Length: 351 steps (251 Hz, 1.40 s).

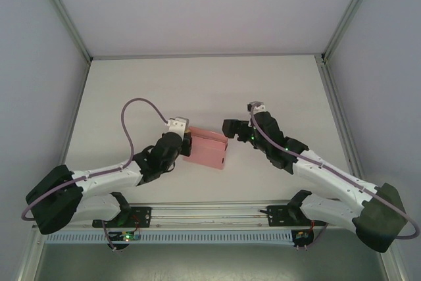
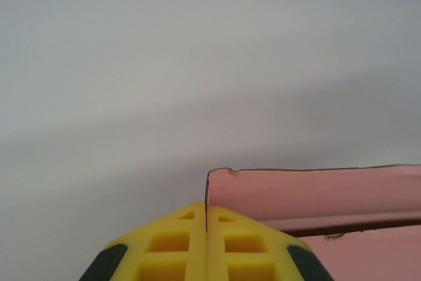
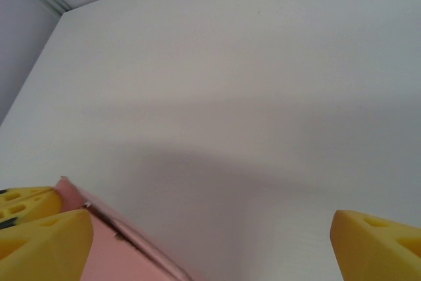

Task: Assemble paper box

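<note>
with left gripper (image 2: 206, 220) pinched shut on box (image 2: 316, 192) wall and right gripper (image 3: 210, 240) gaping beside its other end, brace and close in squarely, not buckling card.

paper box (image 1: 205, 149): on your desk (image 1: 197, 90), between both claws.
left claw (image 1: 187, 144): at the paper box's left wall.
right claw (image 1: 228, 129): beside its right far corner.

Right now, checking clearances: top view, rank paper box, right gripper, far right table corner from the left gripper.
1. paper box, in its grip.
2. right gripper, box's right end.
3. far right table corner, back right.
</note>
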Available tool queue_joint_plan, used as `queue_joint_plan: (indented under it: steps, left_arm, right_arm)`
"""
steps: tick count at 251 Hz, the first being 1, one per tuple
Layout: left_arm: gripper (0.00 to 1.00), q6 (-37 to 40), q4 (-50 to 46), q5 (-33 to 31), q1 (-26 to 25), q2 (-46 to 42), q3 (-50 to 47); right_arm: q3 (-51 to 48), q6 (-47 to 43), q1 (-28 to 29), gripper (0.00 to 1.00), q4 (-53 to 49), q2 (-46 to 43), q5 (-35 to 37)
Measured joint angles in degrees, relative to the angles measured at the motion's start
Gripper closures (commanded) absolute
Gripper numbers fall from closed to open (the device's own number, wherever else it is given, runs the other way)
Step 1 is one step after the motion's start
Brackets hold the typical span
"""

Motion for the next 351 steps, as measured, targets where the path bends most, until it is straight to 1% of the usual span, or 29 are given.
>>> queue_joint_plan:
  steps: [32,47,65,130,190,241,276,291,304,315,325,338,351]
  left_arm:
    - [1.00,2.64,9.31,-0.26,-0.61,0.11,-4.94]
    - [1.00,3.58,12.24,-0.24,-0.87,0.04,-6.23]
    - [1.00,4.57,15.41,-0.22,-1.20,-0.61,-7.93]
    - [1.00,6.91,21.14,0.72,-1.31,-3.69,-11.13]
    - [1.00,9.16,24.46,2.80,-1.31,-4.28,-13.18]
    - [1.00,9.07,29.88,2.95,-1.31,-2.36,-16.61]
    - [1.00,8.92,34.21,2.56,-1.84,-0.52,-17.73]
    - [1.00,8.70,34.91,2.54,-2.10,-0.28,-17.88]
    - [1.00,8.48,34.88,2.54,-2.36,-0.28,-17.86]
    - [1.00,8.31,34.86,2.51,-2.71,-0.28,-17.81]
    - [1.00,8.28,34.80,2.54,-3.02,-0.28,-17.75]
    - [1.00,8.28,34.51,2.34,-3.43,-0.33,-17.66]
    - [1.00,8.28,34.16,2.32,-3.58,-0.61,-17.64]
  right_arm:
    - [2.58,1.46,0.00,0.11,-3.02,2.47,-2.19]
    - [4.50,1.75,0.00,0.15,-5.20,3.58,-2.54]
    - [5.95,2.73,0.00,0.17,-6.64,3.96,-2.93]
    - [6.49,3.50,0.92,0.16,-9.42,3.96,-4.61]
    - [6.49,4.35,1.18,0.18,-12.02,3.93,-9.20]
    - [3.98,6.58,1.18,0.21,-11.72,1.73,-9.27]
    - [2.43,8.20,1.88,0.23,-11.23,1.95,-9.20]
    - [2.32,8.85,2.82,0.25,-11.08,2.16,-8.81]
    - [2.21,9.03,3.67,0.30,-10.69,2.27,-8.74]
    - [2.08,9.22,4.52,0.31,-10.40,2.27,-8.41]
    - [2.03,9.27,5.33,0.37,-10.38,2.27,-7.96]
    - [1.95,9.07,6.71,0.40,-10.43,2.27,-6.91]
    - [1.70,9.40,8.41,0.47,-10.43,2.29,-5.18]
